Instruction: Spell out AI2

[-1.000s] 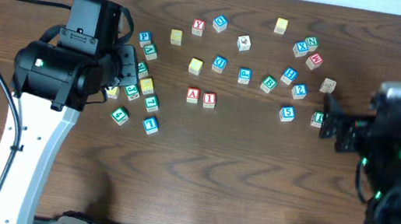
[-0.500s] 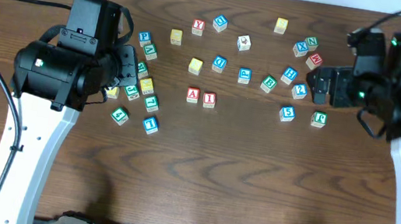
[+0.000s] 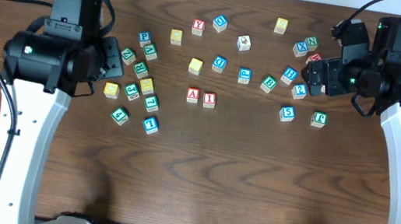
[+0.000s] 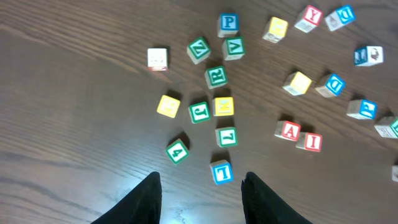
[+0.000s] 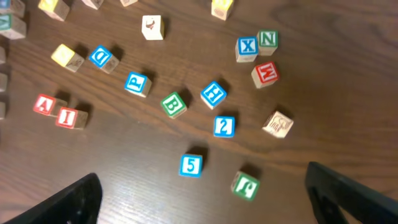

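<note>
You are swinging the right gripper [image 5: 208, 202], jaws spread wide and empty, in near the 2 block [image 3: 299, 90], likely the next pick, which is lying well apart from the A block [image 3: 193, 94] and I block [image 3: 209, 99], while the left gripper [image 4: 202, 199], part-spread and empty, is retreating farther from it.

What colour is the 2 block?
The 2 block is blue-edged with a blue numeral; right wrist view shows it best.

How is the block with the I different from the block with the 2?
The I block has red edges and a red letter; the 2 block has blue edges and a blue number. The I block sits right beside the A block; the 2 block sits further right with no block touching it. Both are small cubes with white faces.
</note>
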